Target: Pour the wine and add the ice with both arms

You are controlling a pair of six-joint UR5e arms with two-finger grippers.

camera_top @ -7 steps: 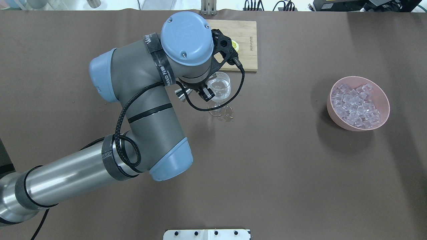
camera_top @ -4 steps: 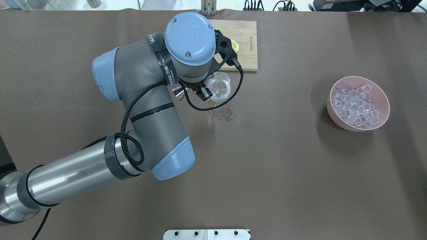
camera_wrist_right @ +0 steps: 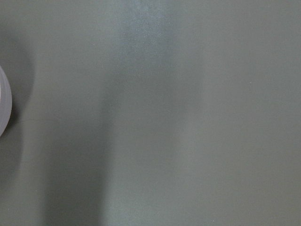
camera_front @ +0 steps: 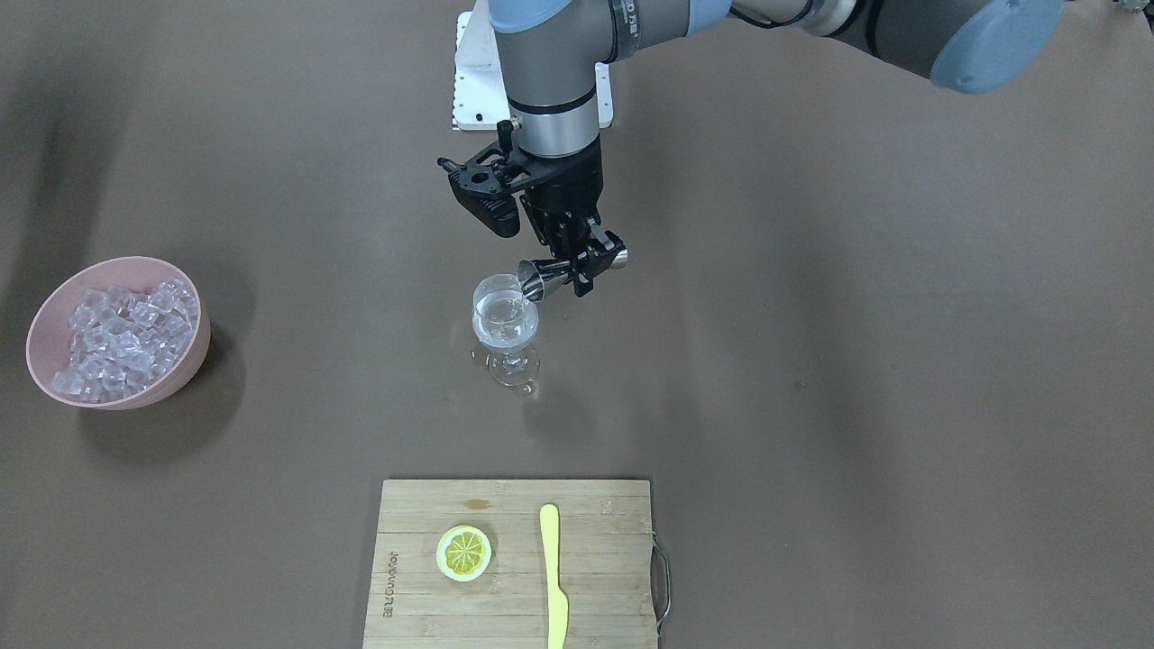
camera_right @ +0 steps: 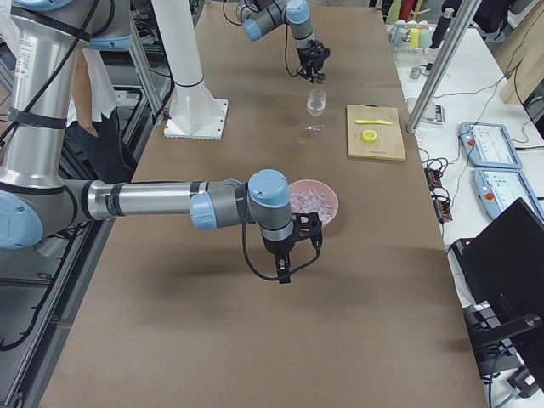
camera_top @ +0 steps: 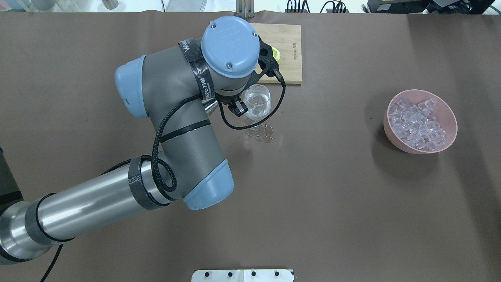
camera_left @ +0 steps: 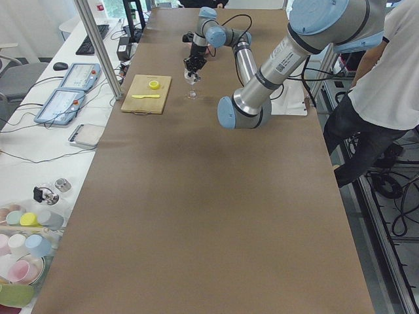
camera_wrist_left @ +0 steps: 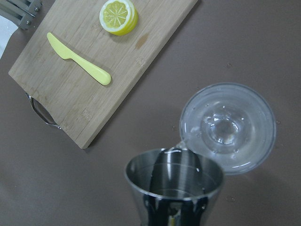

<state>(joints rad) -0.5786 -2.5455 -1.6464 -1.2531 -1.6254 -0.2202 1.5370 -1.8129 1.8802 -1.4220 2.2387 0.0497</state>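
My left gripper (camera_front: 581,264) is shut on a small steel jigger (camera_front: 539,278) and holds it tipped, its mouth at the rim of a stemmed wine glass (camera_front: 505,326). The glass stands upright on the table with clear wine (camera_wrist_left: 225,129) in its bowl. In the left wrist view the jigger (camera_wrist_left: 174,181) touches the glass rim. The ice (camera_top: 418,123) fills a pink bowl (camera_top: 395,140) at the right. My right gripper (camera_right: 285,270) hangs low over the table next to that bowl; I cannot tell whether it is open or shut.
A wooden cutting board (camera_front: 595,577) lies beyond the glass with a lemon half (camera_front: 463,552) and a yellow knife (camera_front: 553,577) on it. Drops of liquid (camera_top: 268,137) lie by the glass foot. A white base mount (camera_top: 242,275) sits at the near edge.
My left arm has shifted only slightly. Its wrist now hides more of the jigger in the overhead view. The glass and the bowl have not moved.
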